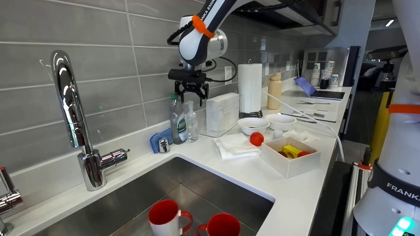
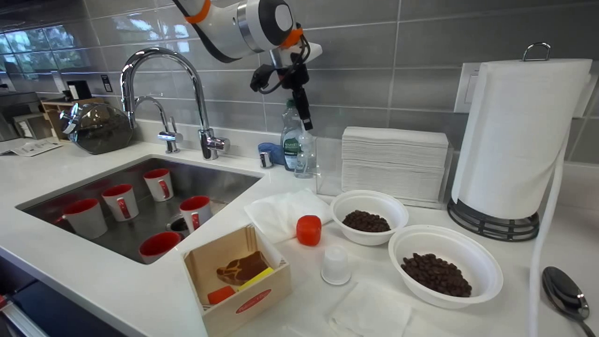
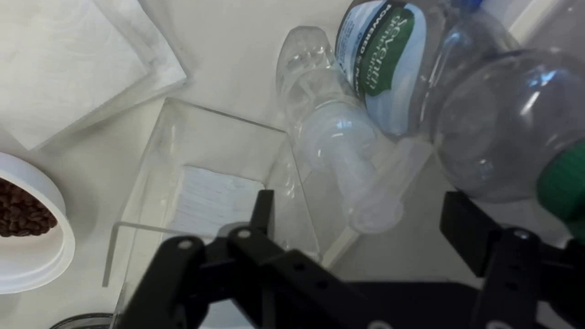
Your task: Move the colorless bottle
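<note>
The colorless bottle is a slim clear pump bottle standing upright on the counter by the tiled wall. It also shows in an exterior view and in the wrist view. The green-topped bottle with its label stands close beside it. My gripper is open and empty, pointing down above the colorless bottle. In the wrist view, the pump head lies between the two spread fingertips; contact is not visible. One finger is close to the green-topped bottle's shoulder in that view.
A clear holder with paper napkins stands right beside the bottle, with a paper-towel roll beyond. White bowls, a red item and an open box are on the counter. A sink holds several mugs.
</note>
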Action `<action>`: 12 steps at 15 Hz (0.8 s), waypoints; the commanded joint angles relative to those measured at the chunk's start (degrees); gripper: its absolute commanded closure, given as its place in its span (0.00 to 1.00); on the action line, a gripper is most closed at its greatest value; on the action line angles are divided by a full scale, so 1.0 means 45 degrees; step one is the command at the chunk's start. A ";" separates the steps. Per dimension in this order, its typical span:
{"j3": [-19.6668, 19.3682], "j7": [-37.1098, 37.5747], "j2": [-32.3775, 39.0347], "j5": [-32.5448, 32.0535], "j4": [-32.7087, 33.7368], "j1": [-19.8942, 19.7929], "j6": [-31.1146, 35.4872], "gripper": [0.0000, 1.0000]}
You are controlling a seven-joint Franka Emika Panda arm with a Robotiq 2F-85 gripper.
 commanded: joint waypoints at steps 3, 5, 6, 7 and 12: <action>-0.0542 0.0360 -0.1644 -0.0733 -0.0907 0.0261 -0.0244 0.00; -0.0501 0.0281 -0.2350 -0.0904 -0.1324 0.0180 -0.0326 0.00; -0.0408 0.0106 -0.2802 -0.0930 -0.1598 0.0127 -0.0469 0.00; -0.0293 -0.0061 -0.3190 -0.0965 -0.1838 0.0074 -0.0679 0.00; 0.0559 -0.0914 -0.5140 -0.0964 -0.3118 -0.0137 -0.1932 0.00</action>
